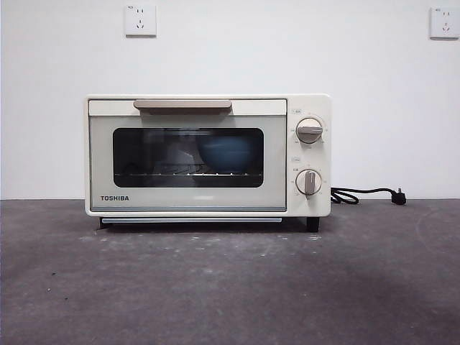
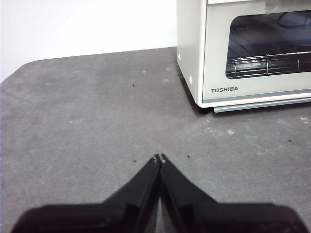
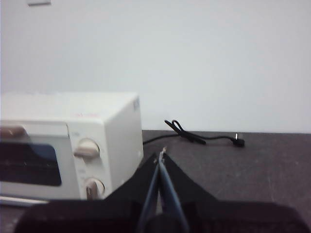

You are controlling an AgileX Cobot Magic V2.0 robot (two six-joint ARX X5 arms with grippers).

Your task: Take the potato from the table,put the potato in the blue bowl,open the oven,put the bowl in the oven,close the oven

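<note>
both grippers closed and empty, oven shut with the bowl inside

the left gripper (image 2: 159,158) has its jaws pressed tip to tip with nothing between them, hanging above the bare table (image 2: 87,116); the oven (image 2: 243,53) stands ahead of it and off to one side, well apart. the right gripper (image 3: 161,153) is likewise pinched shut on nothing, with the oven's two knobs (image 3: 87,150) near its tips on one side and the black cord (image 3: 204,138) lying beyond it on the other. from the front, the oven door (image 1: 187,154) is closed, and through its dark window the blue bowl (image 1: 228,154) sits on the wire rack (image 1: 165,171). whether the potato is in the bowl cannot be made out through the glass.
</note>
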